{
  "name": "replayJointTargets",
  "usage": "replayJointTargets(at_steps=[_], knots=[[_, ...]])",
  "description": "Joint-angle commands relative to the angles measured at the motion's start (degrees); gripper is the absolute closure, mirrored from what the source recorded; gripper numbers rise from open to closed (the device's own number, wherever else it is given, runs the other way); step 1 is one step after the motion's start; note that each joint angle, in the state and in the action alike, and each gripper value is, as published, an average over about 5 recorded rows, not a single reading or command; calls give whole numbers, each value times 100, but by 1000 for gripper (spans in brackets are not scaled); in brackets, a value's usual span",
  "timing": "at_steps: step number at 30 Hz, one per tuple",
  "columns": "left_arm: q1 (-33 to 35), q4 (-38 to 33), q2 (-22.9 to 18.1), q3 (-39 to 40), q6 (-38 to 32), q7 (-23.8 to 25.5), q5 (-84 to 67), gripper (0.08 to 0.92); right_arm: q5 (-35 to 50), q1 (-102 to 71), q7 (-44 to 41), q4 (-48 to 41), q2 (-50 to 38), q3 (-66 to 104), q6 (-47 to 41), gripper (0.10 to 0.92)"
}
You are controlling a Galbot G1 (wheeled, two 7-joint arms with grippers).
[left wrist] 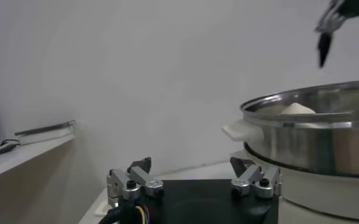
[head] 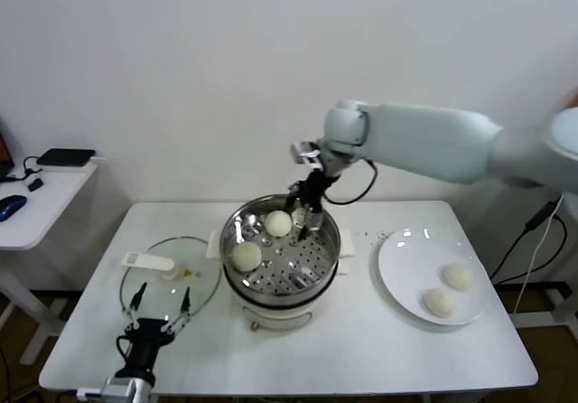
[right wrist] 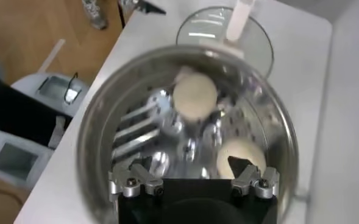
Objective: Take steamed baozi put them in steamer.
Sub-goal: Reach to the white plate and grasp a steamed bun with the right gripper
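Right tool [head: 304,211], spread and empty, hangs over the far side of the steamer [head: 242,281] at bench [head: 361,349] centre. Left tool [head: 161,320], also spread, sits parked near the glass lid [head: 200,276], left. Two baozi [head: 277,223] [head: 247,256] lie inside the basket; two more [head: 458,276] [head: 440,303] wait on the white plate [head: 397,267], right. Step in hand: release after placing. Next move likely calls for rising clear and reaching right to the plate.

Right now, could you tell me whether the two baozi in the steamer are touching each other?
Apart. The head view shows one baozi and the other baozi in the steamer with bare perforated floor between them; the right wrist view agrees.
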Motion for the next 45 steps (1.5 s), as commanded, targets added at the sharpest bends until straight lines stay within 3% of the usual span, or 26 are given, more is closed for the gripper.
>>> replayJointTargets(at_steps=[1, 8, 20, 45], knots=[[-19, -55, 79, 8, 72, 19, 19, 177, -810, 686, -211, 841, -1963, -574, 172, 203], [-19, -68, 112, 27, 91, 37, 23, 177, -1769, 334, -322, 826, -2836, -529, 412, 203], [88, -182, 81, 10, 76, 38, 39, 177, -3341, -1194, -350, 745, -3492, 354, 709, 203], [142, -106, 8, -9, 57, 26, 108, 177, -4065, -3419, -114, 162, -3270, 1979, 798, 203]])
